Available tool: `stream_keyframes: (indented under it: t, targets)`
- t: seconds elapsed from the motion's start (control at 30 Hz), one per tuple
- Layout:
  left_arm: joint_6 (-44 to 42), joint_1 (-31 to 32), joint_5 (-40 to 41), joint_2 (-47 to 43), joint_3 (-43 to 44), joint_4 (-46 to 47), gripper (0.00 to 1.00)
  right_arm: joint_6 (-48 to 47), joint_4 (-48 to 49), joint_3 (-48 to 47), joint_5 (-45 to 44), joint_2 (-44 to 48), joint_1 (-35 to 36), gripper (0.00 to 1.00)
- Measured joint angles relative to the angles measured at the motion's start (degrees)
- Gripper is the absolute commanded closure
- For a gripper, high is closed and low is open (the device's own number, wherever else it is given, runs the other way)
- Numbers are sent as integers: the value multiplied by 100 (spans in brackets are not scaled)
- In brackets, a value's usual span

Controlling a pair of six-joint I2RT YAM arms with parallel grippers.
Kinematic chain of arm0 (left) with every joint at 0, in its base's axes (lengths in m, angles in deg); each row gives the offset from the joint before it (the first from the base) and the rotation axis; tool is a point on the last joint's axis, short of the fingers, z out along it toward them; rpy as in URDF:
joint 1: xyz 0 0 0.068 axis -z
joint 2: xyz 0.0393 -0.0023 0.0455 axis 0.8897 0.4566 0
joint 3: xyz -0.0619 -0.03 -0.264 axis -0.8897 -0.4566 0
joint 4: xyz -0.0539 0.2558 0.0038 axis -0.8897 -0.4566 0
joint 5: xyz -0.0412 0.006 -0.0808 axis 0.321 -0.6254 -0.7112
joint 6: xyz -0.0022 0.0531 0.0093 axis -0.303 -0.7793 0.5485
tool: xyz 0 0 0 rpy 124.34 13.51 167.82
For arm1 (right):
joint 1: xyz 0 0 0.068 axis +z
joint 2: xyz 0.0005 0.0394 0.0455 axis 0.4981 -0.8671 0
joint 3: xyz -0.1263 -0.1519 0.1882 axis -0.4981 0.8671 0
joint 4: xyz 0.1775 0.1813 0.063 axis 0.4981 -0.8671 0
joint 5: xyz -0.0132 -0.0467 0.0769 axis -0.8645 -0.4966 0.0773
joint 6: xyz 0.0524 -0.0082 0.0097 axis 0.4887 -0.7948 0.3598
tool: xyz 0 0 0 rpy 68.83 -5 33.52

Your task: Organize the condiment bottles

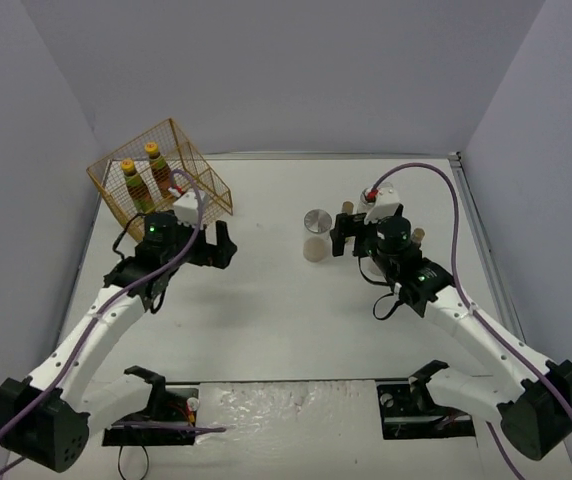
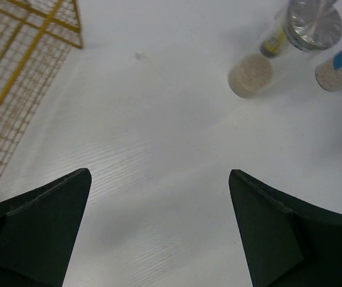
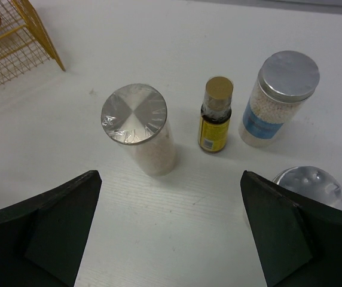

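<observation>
Two slim dark bottles with yellow caps (image 1: 138, 185) (image 1: 158, 167) stand in the yellow wire basket (image 1: 202, 165) at the back left. My left gripper (image 1: 224, 245) (image 2: 159, 173) is open and empty over bare table just right of the basket. My right gripper (image 1: 347, 238) (image 3: 171, 173) is open and empty, just short of a silver-lidded jar of pale powder (image 3: 138, 125) (image 1: 316, 230). Beyond it stand a small dark bottle with a yellow label (image 3: 216, 119) and a blue-labelled jar (image 3: 278, 98). Another silver lid (image 3: 311, 185) shows by the right finger.
The basket's corner shows in the left wrist view (image 2: 15, 78) and the right wrist view (image 3: 15, 42). The jar cluster also appears far off in the left wrist view (image 2: 313, 24). Grey walls enclose the white table (image 1: 266, 310) on three sides.
</observation>
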Motion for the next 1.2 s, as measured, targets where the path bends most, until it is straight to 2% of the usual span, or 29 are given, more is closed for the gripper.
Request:
stream_keyframes:
  t: [0.17, 0.37, 0.67, 1.03, 1.2]
  targets:
    - [-103, 1373, 455, 1103, 698, 611, 3, -30, -4, -2, 39, 898, 0, 0]
    - [-323, 2049, 697, 2480, 1328, 1620, 3, -147, -98, -2, 88, 1763, 0, 0]
    - [-506, 2135, 737, 3959, 1728, 2397, 3, -366, -513, -2, 106, 2488, 0, 0]
    - [-526, 2135, 672, 4769, 2059, 3407, 3, -454, -756, 0, 231, 2505, 0, 0]
    - [-522, 2135, 528, 5039, 2094, 3664, 8, -460, -782, 2, 286, 2562, 0, 0]
